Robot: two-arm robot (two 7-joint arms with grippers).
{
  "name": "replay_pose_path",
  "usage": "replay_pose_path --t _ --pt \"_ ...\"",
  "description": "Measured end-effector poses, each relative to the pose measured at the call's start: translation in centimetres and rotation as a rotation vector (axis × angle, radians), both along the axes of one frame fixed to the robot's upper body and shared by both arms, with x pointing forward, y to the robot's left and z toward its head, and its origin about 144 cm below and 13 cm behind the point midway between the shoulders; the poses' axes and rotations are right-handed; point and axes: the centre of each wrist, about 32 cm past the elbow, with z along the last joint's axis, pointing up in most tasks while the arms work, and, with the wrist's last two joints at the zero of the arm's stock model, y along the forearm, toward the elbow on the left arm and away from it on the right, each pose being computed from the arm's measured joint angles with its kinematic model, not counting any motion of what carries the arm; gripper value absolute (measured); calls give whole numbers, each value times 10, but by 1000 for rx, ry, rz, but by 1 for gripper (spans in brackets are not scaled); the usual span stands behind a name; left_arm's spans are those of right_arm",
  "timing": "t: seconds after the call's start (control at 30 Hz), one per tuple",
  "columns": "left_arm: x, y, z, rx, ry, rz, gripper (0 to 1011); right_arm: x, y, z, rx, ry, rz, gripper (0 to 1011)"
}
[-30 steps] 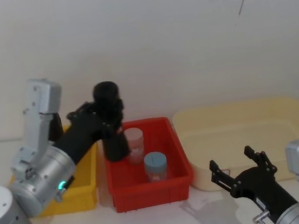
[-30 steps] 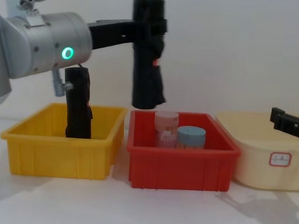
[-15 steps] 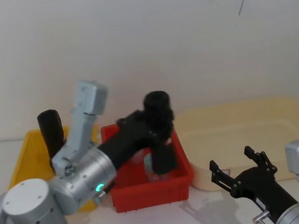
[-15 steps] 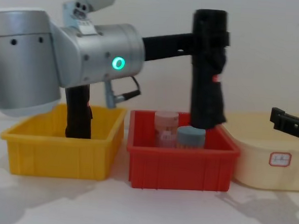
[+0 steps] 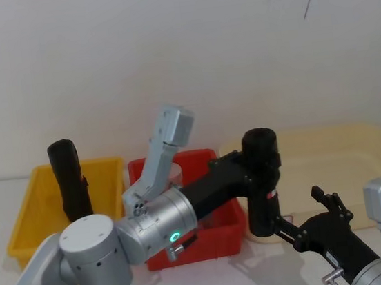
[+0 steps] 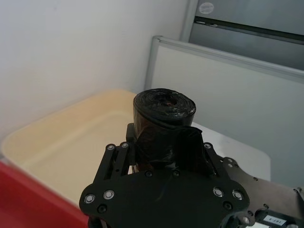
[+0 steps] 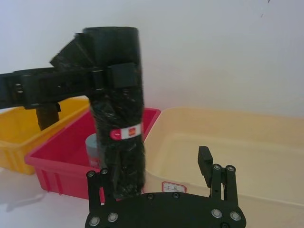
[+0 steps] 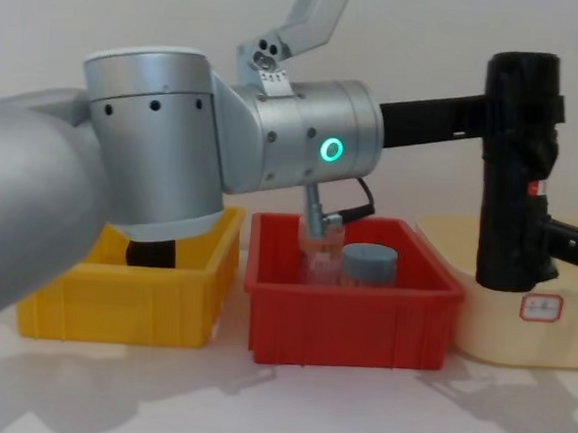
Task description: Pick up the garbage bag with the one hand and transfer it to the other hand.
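The garbage bag point(image 5: 261, 182), a tall black roll with a small red label, hangs upright in the air. My left gripper point(image 5: 257, 167), on the arm with the green ring light, is shut on its upper part. In the chest view the garbage bag point(image 8: 515, 181) stands over the left edge of the cream tray. My right gripper point(image 5: 298, 213) is open just below and to the right. In the right wrist view the garbage bag point(image 7: 116, 123) stands close against one finger of my right gripper point(image 7: 152, 166). A second alike roll point(image 5: 68, 178) stands in the yellow bin.
A yellow bin point(image 8: 117, 304) is at the left, a red bin point(image 8: 351, 323) sits in the middle with a blue-lidded jar point(image 8: 369, 264) and a clear jar. A wide cream tray point(image 5: 332, 160) lies at the right. My left arm reaches across over the red bin.
My left arm has swung right with the roll, from above the red bin's left side to the cream tray's edge beside the right gripper. The right gripper has stayed still.
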Motion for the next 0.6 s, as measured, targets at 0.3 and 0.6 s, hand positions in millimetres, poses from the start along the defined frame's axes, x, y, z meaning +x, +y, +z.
replay_pose_path --t 0.3,0.6 --pt "6 -12 -2 -10 20 -46 486 0 0 0 0 0 0 1000" --pt "9 -18 -3 -16 20 -66 486 0 0 0 0 0 0 1000"
